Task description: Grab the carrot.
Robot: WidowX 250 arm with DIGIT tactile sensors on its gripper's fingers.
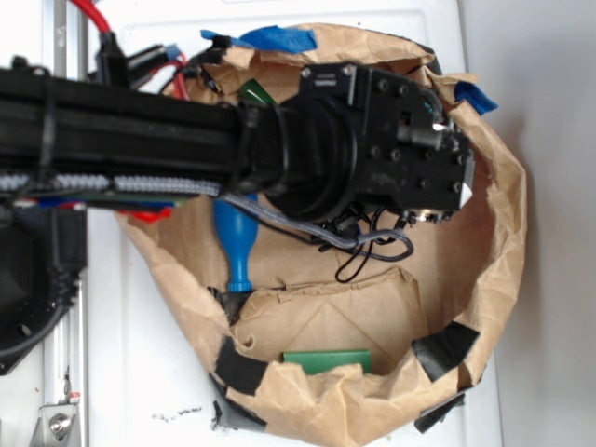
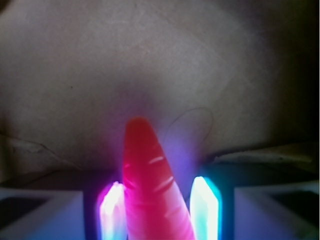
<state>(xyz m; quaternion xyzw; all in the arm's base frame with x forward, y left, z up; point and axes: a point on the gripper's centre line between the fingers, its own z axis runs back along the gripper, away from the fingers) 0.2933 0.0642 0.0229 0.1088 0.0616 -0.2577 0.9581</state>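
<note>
The carrot (image 2: 150,170) fills the middle of the wrist view, glowing red-orange, with its pointed tip aimed away from the camera over the brown paper floor. My gripper (image 2: 159,186) straddles it. The left finger (image 2: 112,210) lies against the carrot's side. The right finger (image 2: 205,205) stands slightly off near its tip and meets the carrot lower down. In the exterior view the black gripper housing (image 1: 391,140) reaches down into the paper bag and hides the carrot.
A crumpled brown paper bag (image 1: 503,214) with black and blue tape walls the work area. A blue bottle-shaped toy (image 1: 237,247) lies left of the gripper. A flat green block (image 1: 326,360) rests at the bag's near wall. Loose black cables (image 1: 372,247) hang below the wrist.
</note>
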